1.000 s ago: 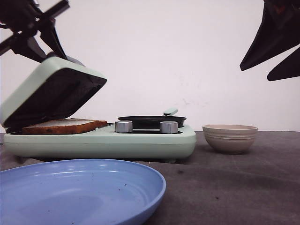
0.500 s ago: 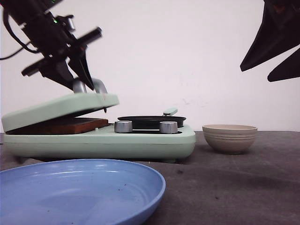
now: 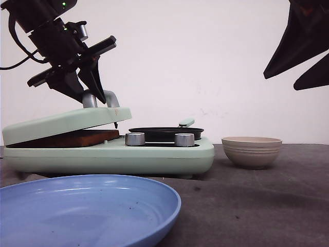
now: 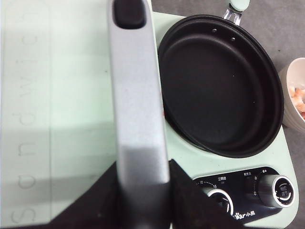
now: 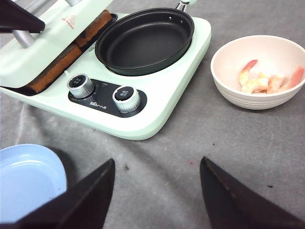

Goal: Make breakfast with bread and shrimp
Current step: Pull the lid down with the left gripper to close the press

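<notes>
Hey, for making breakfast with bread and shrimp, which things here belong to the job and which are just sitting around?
Part of the job:
- bread under the sandwich maker lid
- shrimp in the beige bowl
- black pan
- left gripper at the lid handle

Just lying about, for now:
- blue plate
- right gripper, open, holding nothing

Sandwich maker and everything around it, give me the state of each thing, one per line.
Sandwich maker lid: lowered almost shut, resting on the bread, a gap at the front.
Bread: pale with a brown crust, sandwiched under the lid.
Lid handle: between the left gripper jaws.
Frying pan: empty.
Beige bowl: holding shrimp.
Blue plate: empty.
Right gripper: open, holding nothing, above the table.
</notes>
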